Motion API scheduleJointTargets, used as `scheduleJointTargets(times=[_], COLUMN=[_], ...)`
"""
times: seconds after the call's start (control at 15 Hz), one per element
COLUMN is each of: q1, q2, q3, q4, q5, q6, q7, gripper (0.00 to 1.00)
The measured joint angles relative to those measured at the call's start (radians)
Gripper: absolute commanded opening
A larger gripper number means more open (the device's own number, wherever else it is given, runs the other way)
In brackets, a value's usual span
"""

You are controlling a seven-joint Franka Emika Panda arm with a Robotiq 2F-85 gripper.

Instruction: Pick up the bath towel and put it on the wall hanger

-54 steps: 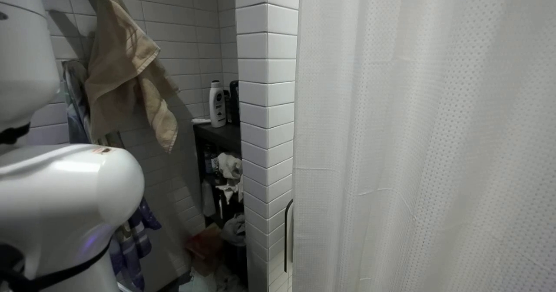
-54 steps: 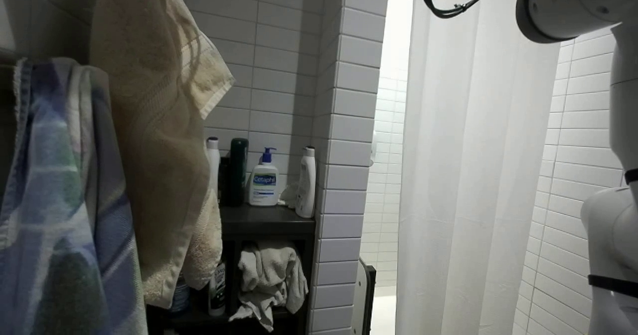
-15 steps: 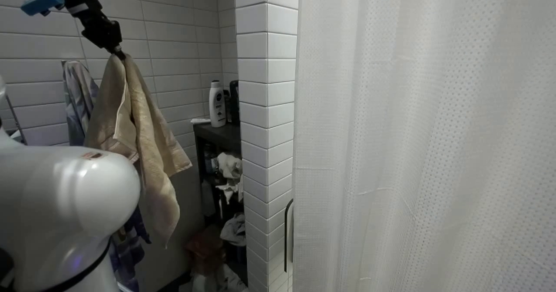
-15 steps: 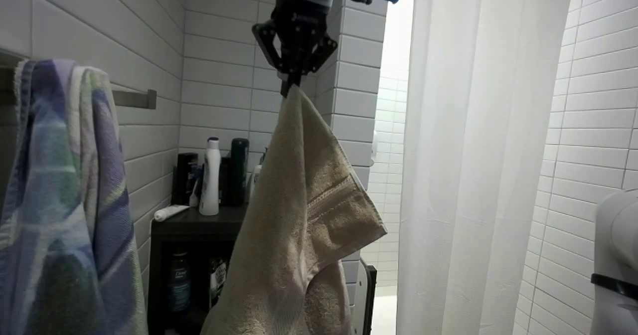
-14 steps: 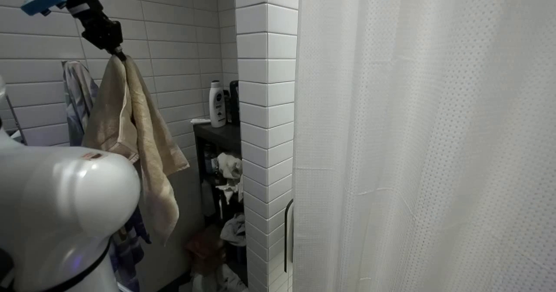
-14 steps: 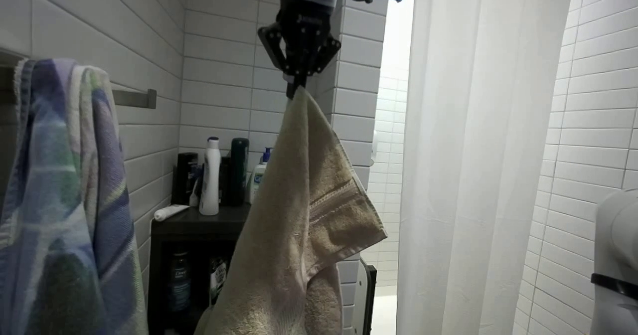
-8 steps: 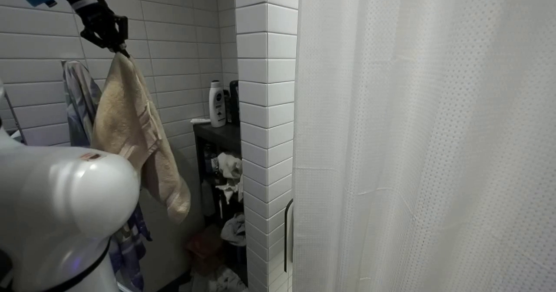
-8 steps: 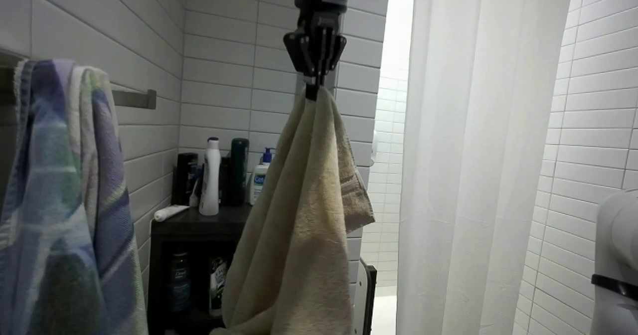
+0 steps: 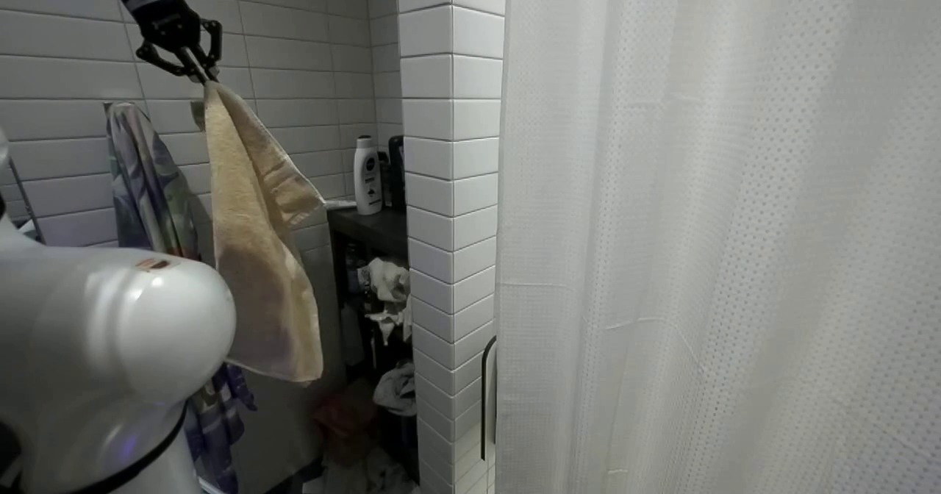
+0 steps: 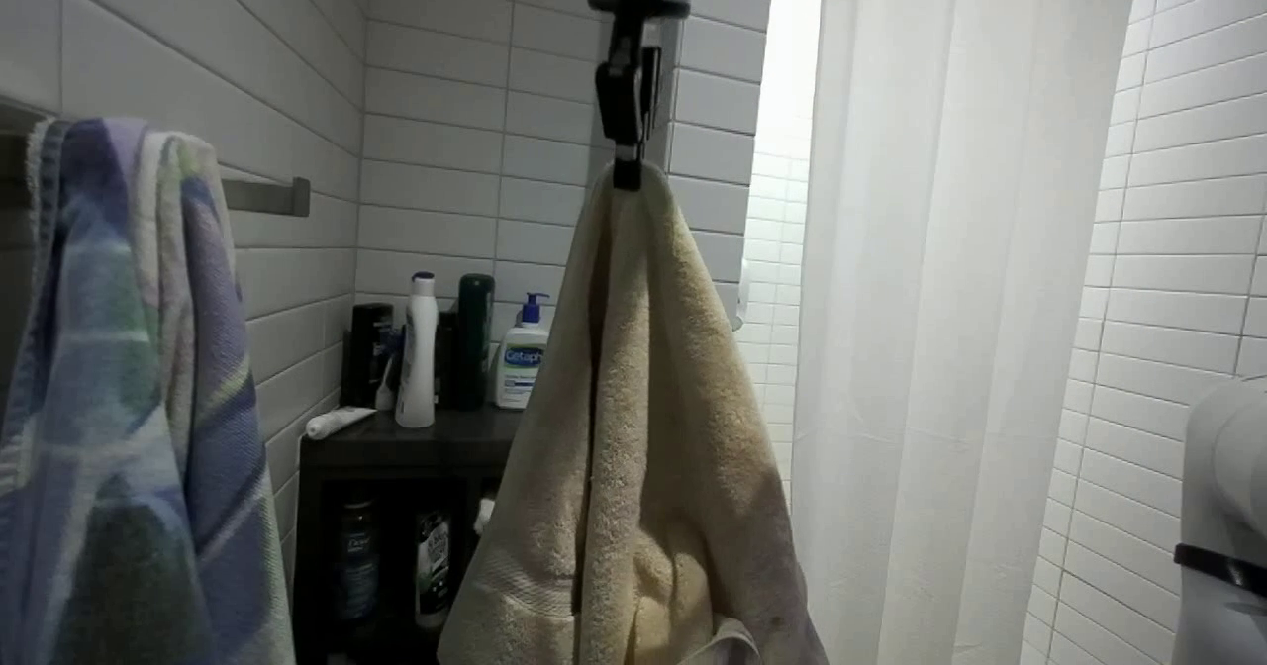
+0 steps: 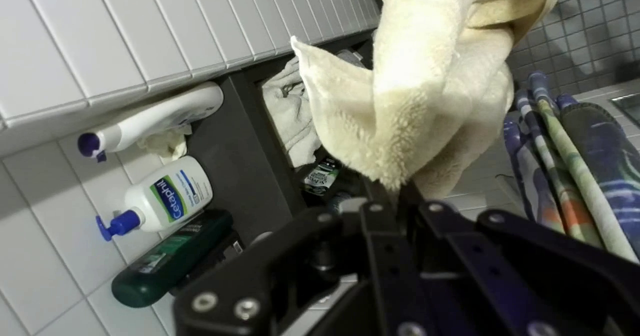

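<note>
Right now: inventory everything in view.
soft bath towel: 1, beige-tan, hanging from black jaws
flat metal bar: 1, grey, on tiled wall
patterned cloth: 1, blue-purple, over metal bar
long shower curtain: 1, white, beside tiled pillar
open shelf unit: 1, black, in corner
plastic bottles: 6+, white, green, black, on and in shelf unit
squeeze tube: 1, white, on shelf unit
crumpled cloth: 1, grey, in shelf unit
dim clutter: uncountable, reddish, grey, near shelf unit
jointed arm: 1, white, in both exterior views
jaws: 1 pair, black, shut on towel
</note>
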Motion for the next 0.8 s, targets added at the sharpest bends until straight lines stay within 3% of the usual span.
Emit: scheduleJointTargets(times=[0.27,0.8], q1=[0.001,0.006], q2=[0.027,0.227], q3=[0.036,0.200], q4=[0.082,0.273], q5=[-0.068,-0.318], q6=[0.000,-0.021], q7=[-0.026,-0.020], gripper=[0.02,0.02])
